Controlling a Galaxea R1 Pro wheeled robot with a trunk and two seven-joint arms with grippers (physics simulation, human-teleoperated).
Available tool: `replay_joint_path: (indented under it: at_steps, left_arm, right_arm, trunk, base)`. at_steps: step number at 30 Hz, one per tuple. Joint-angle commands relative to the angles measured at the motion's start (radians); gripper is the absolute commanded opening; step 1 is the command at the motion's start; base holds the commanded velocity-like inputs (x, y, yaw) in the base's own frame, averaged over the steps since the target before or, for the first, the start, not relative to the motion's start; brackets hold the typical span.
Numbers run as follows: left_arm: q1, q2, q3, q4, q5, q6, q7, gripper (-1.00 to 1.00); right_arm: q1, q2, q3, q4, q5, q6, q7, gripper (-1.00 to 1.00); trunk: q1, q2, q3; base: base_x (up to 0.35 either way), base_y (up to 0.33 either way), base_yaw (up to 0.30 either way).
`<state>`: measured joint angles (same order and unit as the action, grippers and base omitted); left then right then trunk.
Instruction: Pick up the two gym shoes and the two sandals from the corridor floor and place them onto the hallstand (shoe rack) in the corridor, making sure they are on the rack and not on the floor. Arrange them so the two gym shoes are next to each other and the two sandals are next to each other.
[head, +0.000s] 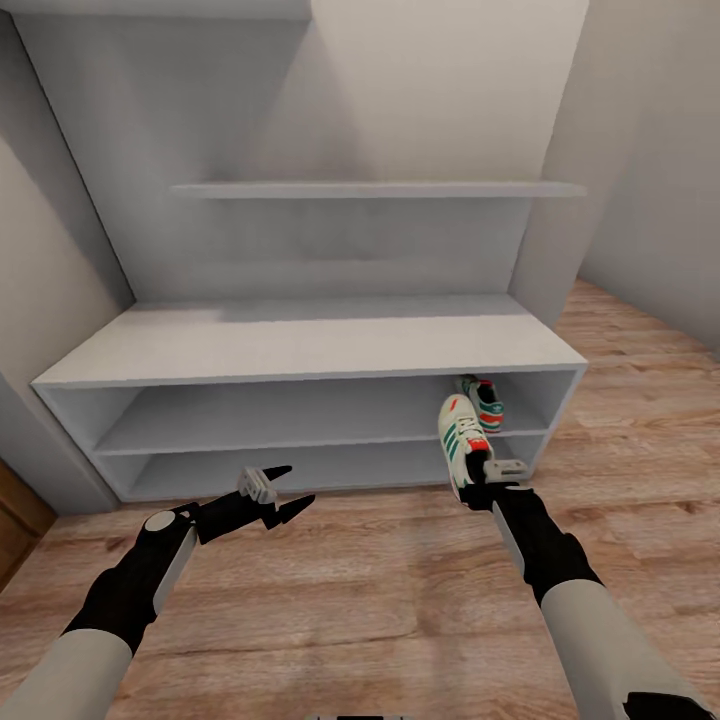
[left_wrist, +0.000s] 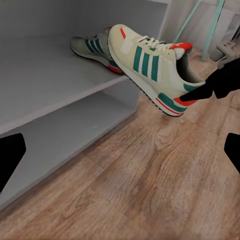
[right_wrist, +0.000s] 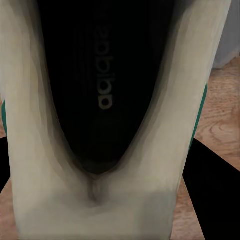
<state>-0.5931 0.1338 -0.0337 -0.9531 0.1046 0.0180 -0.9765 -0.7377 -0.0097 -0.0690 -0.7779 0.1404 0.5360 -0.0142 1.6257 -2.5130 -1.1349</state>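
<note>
One gym shoe (head: 486, 400) lies on the upper open shelf of the pale grey hallstand (head: 300, 345), at its right end; the left wrist view shows that shoe (left_wrist: 92, 47) too. My right gripper (head: 490, 482) is shut on the heel of the second gym shoe (head: 460, 438), which hangs toe-up above the corridor floor (head: 350, 590), just in front of that shelf's right end. The held shoe (left_wrist: 150, 62) tilts over the shelf edge. Its dark insole (right_wrist: 100, 90) faces the right wrist camera. My left gripper (head: 282, 492) hangs open over the floor. The sandals are out of view.
A floating shelf (head: 380, 189) crosses the wall above the bench top. A wall closes the right side beyond the unit, and a brown wooden panel (head: 15, 520) stands at the far left. Mint-coloured slanted legs (left_wrist: 210, 25) rise behind the held shoe.
</note>
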Motion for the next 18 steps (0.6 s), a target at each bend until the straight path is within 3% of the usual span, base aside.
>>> replay_joint_path:
  at_steps: [1, 12, 18]
  left_arm:
    - [-0.001, 0.001, -0.003, 0.001, 0.007, 0.002, -0.001, 1.00]
    - [-0.001, 0.000, -0.004, 0.001, 0.007, 0.002, -0.001, 1.00]
    - [-0.001, 0.000, -0.005, 0.001, 0.007, 0.002, -0.001, 1.00]
  right_arm:
    - [0.000, 0.000, -0.001, -0.001, 0.010, 0.005, 0.002, -1.00]
    - [0.000, 0.000, -0.002, -0.001, 0.010, 0.005, 0.002, -1.00]
    - [0.000, 0.000, -0.002, -0.001, 0.010, 0.005, 0.002, -1.00]
  trunk:
    - [0.000, 0.000, -0.001]
    - [0.000, 0.000, -0.001]
    - [0.000, 0.000, -0.001]
  base:
    - [0.170, 0.060, -0.001]
    - [0.113, 0.042, 0.000]
    - [0.281, -0.001, 0.000]
